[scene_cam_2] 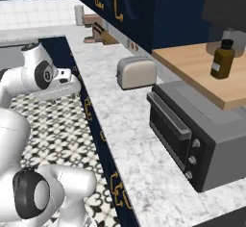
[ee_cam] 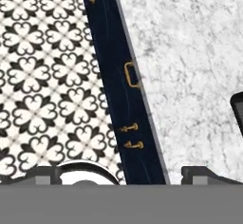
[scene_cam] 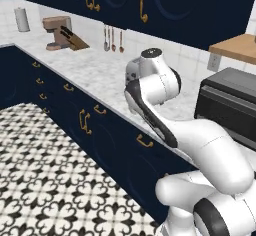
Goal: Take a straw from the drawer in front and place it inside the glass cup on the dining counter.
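The drawer point(ee_cam: 118, 78) is a navy front under the marble worktop, pushed shut, with a curved brass handle point(ee_cam: 130, 74). The same handle point(scene_cam: 144, 141) shows below the worktop edge in front of the folded arm. My gripper point(ee_cam: 126, 175) hangs above the cabinet line, looking down on it. It is open, its two dark fingertips point(ee_cam: 47, 173) stand far apart, and nothing lies between them. The straw is hidden. The glass cup and the dining counter are out of view.
The marble wall worktop point(scene_cam_2: 129, 125) carries a toaster point(scene_cam_2: 137, 72) and a dark oven point(scene_cam_2: 192, 134). A wooden shelf point(scene_cam_2: 202, 65) above holds a brown bottle point(scene_cam_2: 221, 60). A knife block point(scene_cam: 72, 37) and a coffee machine point(scene_cam: 56, 30) stand far left. Patterned floor point(scene_cam: 45, 170) lies open on the left.
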{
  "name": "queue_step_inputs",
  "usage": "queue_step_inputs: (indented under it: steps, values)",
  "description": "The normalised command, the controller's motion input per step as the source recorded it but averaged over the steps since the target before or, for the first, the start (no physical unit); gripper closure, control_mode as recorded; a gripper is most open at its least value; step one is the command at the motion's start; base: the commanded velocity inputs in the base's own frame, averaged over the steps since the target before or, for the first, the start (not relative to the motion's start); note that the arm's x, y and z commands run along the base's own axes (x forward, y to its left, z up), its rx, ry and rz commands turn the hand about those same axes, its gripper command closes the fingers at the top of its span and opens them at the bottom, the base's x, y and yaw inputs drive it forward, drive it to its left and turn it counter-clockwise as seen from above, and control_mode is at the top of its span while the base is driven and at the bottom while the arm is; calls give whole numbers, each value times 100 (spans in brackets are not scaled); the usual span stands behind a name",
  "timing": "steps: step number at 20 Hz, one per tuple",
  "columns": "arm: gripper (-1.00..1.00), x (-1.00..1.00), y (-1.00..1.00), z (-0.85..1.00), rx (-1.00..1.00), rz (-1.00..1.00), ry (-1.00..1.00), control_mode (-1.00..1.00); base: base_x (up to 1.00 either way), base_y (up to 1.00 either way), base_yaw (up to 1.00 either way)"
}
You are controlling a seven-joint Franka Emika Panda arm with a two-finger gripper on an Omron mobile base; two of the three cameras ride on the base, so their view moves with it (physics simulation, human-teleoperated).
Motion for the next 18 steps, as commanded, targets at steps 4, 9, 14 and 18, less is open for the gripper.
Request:
queue_step_inputs:
  steps: [4, 9, 14, 18]
  values:
    - [-100, 31, 84, -57, -38, -3, -1, -100, 0, 0, 0]
    - [-100, 54, 62, -68, -38, -10, 0, -100, 0, 0, 0]
    - [-100, 67, 17, -67, -37, -9, 0, -100, 0, 0, 0]
    - [-100, 62, -5, -52, -25, -6, 0, -100, 0, 0, 0]
